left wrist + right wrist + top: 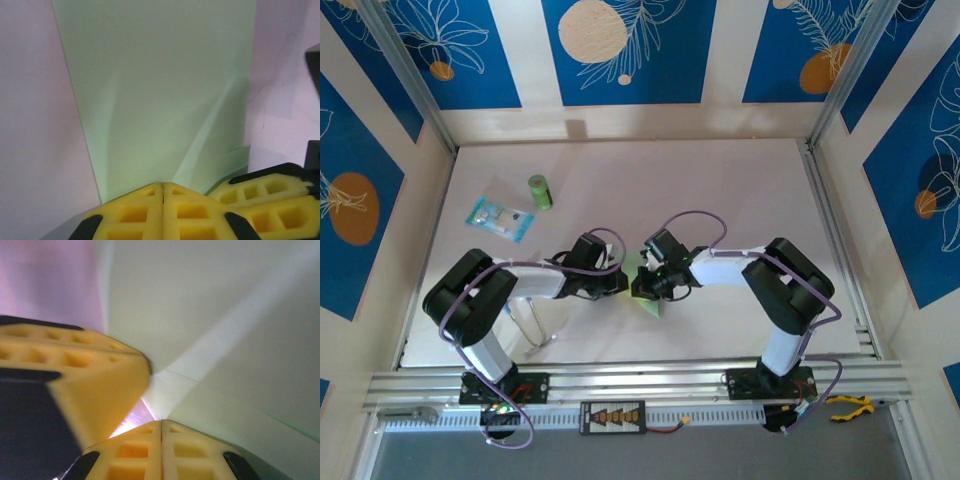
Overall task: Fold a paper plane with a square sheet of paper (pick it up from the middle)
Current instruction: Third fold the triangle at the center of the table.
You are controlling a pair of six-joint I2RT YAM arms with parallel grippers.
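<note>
Pale-green square sheet of paper sits at the middle of the bench, pinched between the two arms where they meet. The left end effector is closed on the sheet's near edge, its yellow fingers pressed together, and soft creases fan up the paper from the pinch. Just beside it, the right end effector is likewise clamped on the sheet, whose surface bends into a ridge running away from the grip. From above, a green corner of the sheet pokes out below the two end effectors. Well apart, at the far left, stand a small green cylinder and a clear blue-printed packet.
</note>
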